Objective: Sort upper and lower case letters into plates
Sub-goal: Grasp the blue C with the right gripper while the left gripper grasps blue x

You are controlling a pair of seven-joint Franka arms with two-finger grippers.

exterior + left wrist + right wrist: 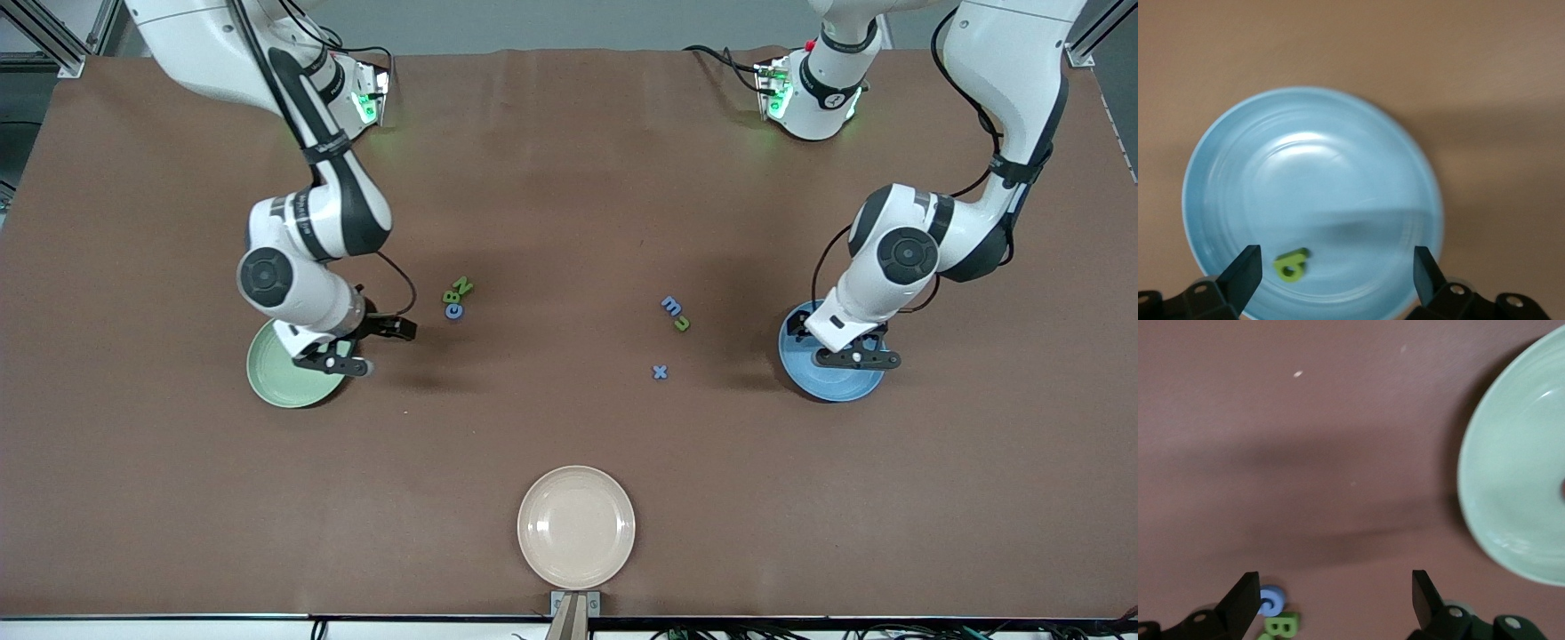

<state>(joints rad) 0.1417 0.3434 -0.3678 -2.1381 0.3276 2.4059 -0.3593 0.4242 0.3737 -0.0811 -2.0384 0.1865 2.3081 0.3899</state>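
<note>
- Letters: six small ones lie loose on the table in the middle of the front view. The green Z (463, 286), green B (1280, 625) and blue c (454, 310) touch each other. The blue m (671, 305) and green u (682, 324) touch too. The blue x (660, 372) lies alone, a bit lower.
- One more green letter (1291, 267) lies in the blue plate (831, 382).
- They look light, flat and maybe soft, so pinch one gently across its thin sides. The touching ones may slide away together.
- The mint plate (280, 378) sits toward the right arm's end.
- Left gripper (858, 358): spread wide and holding nothing, over the blue plate.
- Right gripper (356, 347): spread wide and holding nothing, over the table just beside the mint plate.
- The cream plate (576, 526) is low in the front view.
</note>
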